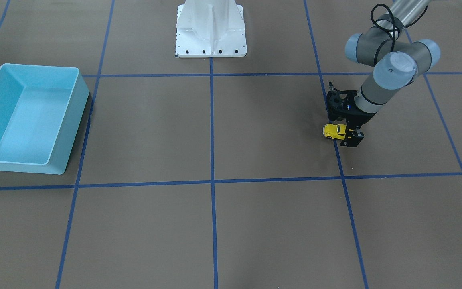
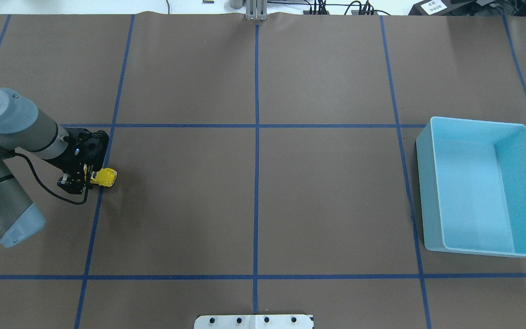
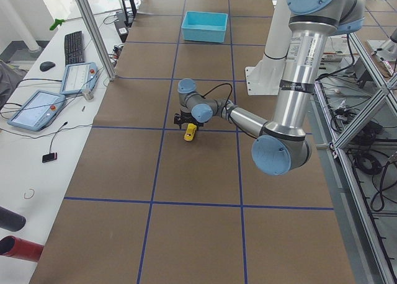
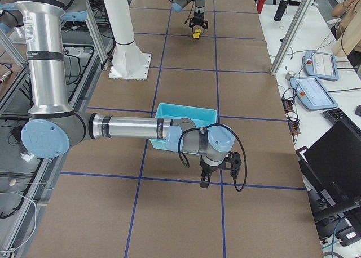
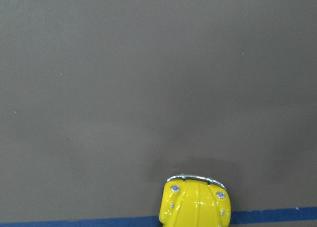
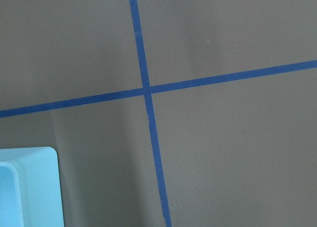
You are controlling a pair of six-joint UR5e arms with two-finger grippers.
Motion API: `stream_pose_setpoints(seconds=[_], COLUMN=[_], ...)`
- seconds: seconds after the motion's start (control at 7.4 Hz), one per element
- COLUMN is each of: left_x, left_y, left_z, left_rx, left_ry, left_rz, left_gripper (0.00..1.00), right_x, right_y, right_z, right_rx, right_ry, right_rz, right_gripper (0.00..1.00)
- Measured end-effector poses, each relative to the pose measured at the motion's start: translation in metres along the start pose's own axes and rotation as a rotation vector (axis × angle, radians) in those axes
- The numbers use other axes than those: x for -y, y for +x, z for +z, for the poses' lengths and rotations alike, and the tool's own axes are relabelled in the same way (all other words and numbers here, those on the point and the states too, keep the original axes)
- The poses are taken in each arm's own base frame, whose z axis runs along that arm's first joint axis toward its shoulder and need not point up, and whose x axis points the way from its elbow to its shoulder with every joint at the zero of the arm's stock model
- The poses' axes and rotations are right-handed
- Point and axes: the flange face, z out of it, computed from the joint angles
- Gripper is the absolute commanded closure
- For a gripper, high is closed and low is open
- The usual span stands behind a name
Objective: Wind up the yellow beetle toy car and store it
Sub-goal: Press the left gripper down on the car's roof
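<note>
The yellow beetle toy car (image 1: 334, 131) sits on the brown table at a blue tape line, on my left side. It also shows in the overhead view (image 2: 105, 177) and the left wrist view (image 5: 195, 203), where only its nose is seen. My left gripper (image 1: 350, 135) is low on the table, its jaws open at the car's rear half. My right gripper (image 4: 205, 182) shows only in the exterior right view, hovering near the light blue bin (image 4: 186, 110); it is open.
The light blue bin (image 2: 423, 192) stands empty at the far right side of the table; its corner shows in the right wrist view (image 6: 25, 187). The white robot base (image 1: 211, 30) is at the table's robot-side edge. Blue tape lines grid the table.
</note>
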Motion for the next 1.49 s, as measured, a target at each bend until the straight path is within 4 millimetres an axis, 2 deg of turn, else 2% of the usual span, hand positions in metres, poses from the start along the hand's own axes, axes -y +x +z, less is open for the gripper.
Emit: stream_pose_setpoints(seconds=[0.14, 0.27, 0.41, 0.95, 1.22, 1.49], left_x=[0.000, 0.000, 0.001, 0.006, -0.005, -0.021], left_y=[0.001, 0.001, 0.001, -0.001, -0.007, -0.001], left_z=[0.001, 0.001, 0.001, -0.010, -0.022, -0.022], left_rx=[-0.003, -0.003, -0.001, 0.016, 0.039, 0.059], left_ry=[0.000, 0.002, 0.010, 0.047, 0.077, 0.102], left_rz=[0.000, 0.002, 0.006, 0.017, 0.010, 0.017], left_gripper=[0.65, 0.95, 1.00, 1.00, 1.00, 1.00], right_x=[0.000, 0.000, 0.000, -0.001, -0.001, -0.001], right_y=[0.000, 0.000, 0.000, 0.001, 0.001, 0.001], right_z=[0.000, 0.000, 0.000, 0.001, 0.001, 0.001], right_rx=[0.000, 0.000, 0.000, 0.000, 0.000, -0.001], right_ry=[0.000, -0.001, -0.001, -0.002, -0.002, -0.002], right_rz=[0.000, 0.001, 0.001, 0.002, 0.002, 0.001], right_gripper=[0.00, 0.00, 0.00, 0.00, 0.00, 0.00])
